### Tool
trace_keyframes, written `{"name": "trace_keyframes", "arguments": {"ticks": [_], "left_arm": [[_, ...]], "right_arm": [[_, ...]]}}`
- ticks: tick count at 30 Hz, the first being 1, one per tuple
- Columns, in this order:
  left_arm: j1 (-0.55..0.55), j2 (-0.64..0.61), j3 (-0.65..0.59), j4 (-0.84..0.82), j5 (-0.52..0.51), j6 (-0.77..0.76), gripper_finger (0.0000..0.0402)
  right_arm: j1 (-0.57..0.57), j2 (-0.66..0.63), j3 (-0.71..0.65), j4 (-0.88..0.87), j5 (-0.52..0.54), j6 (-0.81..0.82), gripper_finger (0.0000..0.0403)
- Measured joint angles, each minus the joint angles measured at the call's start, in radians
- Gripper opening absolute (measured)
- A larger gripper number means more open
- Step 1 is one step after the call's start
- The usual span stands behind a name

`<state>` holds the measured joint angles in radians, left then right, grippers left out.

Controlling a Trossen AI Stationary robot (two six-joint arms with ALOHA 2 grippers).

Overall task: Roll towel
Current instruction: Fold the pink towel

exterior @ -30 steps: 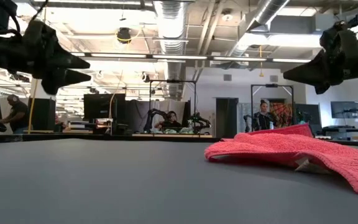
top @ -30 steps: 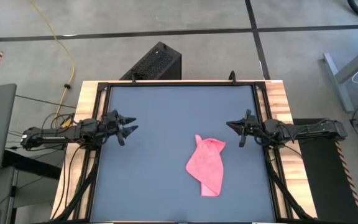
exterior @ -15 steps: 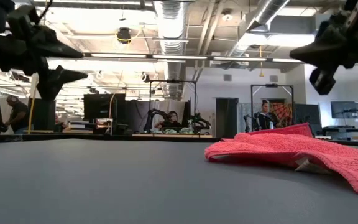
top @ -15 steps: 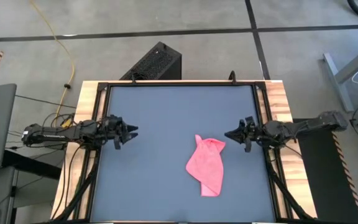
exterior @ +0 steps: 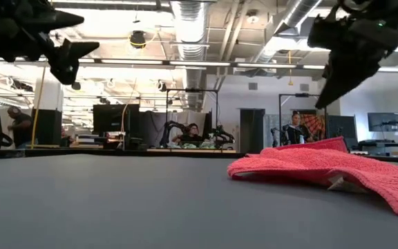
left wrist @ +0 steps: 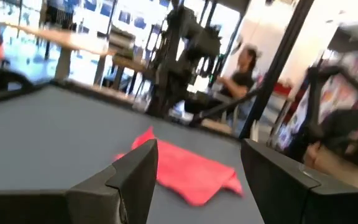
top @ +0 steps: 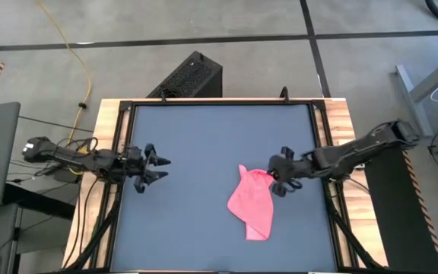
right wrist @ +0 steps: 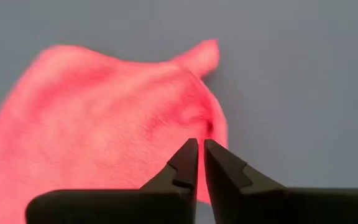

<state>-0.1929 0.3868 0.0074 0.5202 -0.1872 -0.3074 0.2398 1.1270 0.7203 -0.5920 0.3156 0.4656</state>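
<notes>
Towel [top: 252,205] lies crumpled flat on counter [top: 204,137] — soft, light, limp, will bunch. Right hand [top: 278,180] above towel's far corner, fingers nearly closed, empty. I'd pinch that corner edge. Left hand [top: 152,164] well away from towel — open, empty.

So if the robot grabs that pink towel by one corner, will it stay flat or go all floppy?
Probably floppy: the towel already lies crumpled on the table, with soft folds and one raised edge in the low view. It looks like fuzzy cloth, so the right gripper, hanging just above its corner, likely won't slip. Being small and thin, it should lift easily and may bunch up if pushed.
</notes>
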Motion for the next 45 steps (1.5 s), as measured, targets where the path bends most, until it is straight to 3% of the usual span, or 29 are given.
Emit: {"name": "trace_keyframes", "arguments": {"ticks": [9, 15, 20, 26, 33, 38, 45], "left_arm": [[-0.016, 0.384, 0.109, 0.035, 0.026, 0.001, 0.0222], [-0.048, 0.528, 0.180, 0.032, 0.023, 0.035, 0.0222], [-0.050, 0.607, 0.216, 0.034, 0.016, 0.042, 0.0222], [-0.049, 0.670, 0.233, 0.031, 0.015, 0.069, 0.0222], [-0.049, 0.703, 0.234, 0.033, 0.015, 0.087, 0.0222], [-0.049, 0.707, 0.234, 0.040, 0.010, 0.087, 0.0222], [-0.049, 0.707, 0.234, 0.159, -0.054, 0.122, 0.0222]], "right_arm": [[-0.041, 0.189, 0.201, -0.216, -0.002, -0.029, 0.0146], [-0.054, 0.289, 0.203, -0.308, -0.029, -0.030, 0.0198], [-0.053, 0.353, 0.203, -0.315, -0.027, -0.031, 0.0206], [-0.054, 0.385, 0.203, -0.319, -0.021, -0.033, 0.0172], [-0.068, 0.377, 0.206, -0.318, -0.024, -0.033, 0.0021], [-0.078, 0.377, 0.302, -0.340, -0.079, -0.055, 0.0018], [-0.078, 0.380, 0.663, -0.438, -0.031, -0.152, 0.0009]]}}
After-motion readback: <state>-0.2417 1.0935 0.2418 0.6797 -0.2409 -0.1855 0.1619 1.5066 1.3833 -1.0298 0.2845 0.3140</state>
